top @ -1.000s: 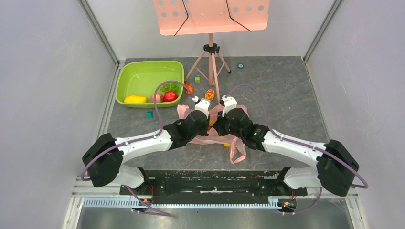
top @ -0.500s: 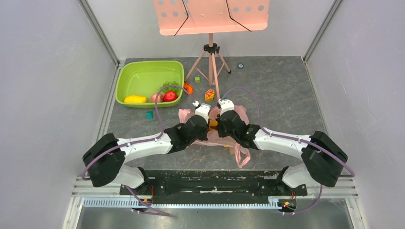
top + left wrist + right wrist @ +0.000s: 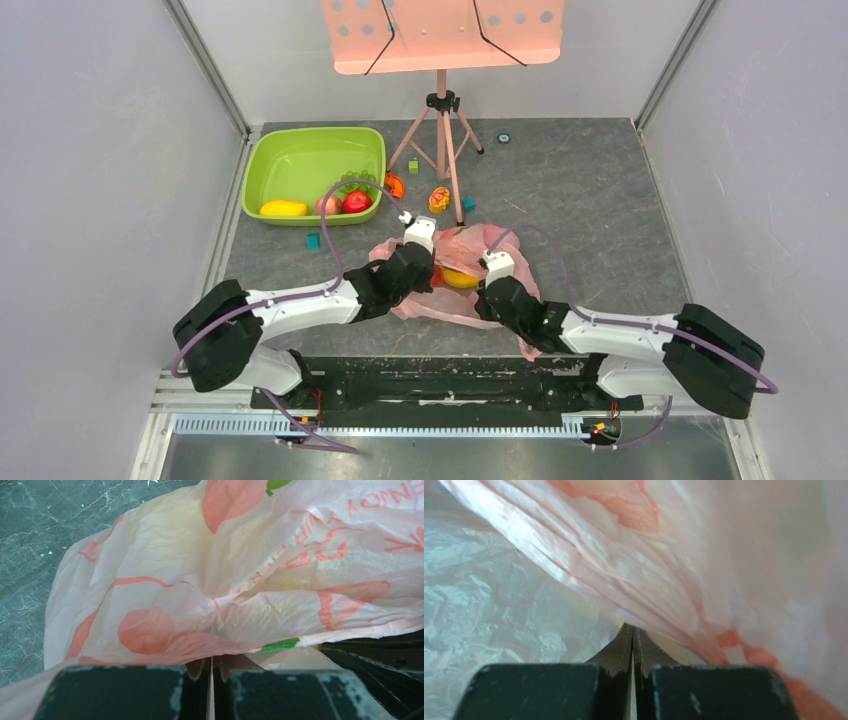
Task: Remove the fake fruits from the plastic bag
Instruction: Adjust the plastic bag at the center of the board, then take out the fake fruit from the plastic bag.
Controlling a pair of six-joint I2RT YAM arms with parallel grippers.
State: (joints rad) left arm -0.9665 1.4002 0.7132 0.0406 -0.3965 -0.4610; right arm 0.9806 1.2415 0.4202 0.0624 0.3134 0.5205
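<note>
Plastic bag (image 3: pixel 445 303) mid-table (image 3: pixel 600 200), just ahead of both arms. Left gripper (image 3: pixel 212 661) on bag's left part, right gripper (image 3: pixel 632 630) on its near-right part; bag film pinched between each pair of jaws. 2 fake fruits (image 3: pixel 459 279) in bag, between grippers. Basin (image 3: pixel 300 150) far left; 3 more fake fruits along its near wall. Tripod (image 3: pixel 441 140) behind bag. Small toy (image 3: pixel 438 198) between tripod and bag. Cube (image 3: pixel 313 241) just before basin.

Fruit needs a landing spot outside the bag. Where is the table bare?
Bare: the table right of the tripod and plastic bag, up to the right wall. Crowded: between basin, tripod legs and bag, where small toys lie.
</note>
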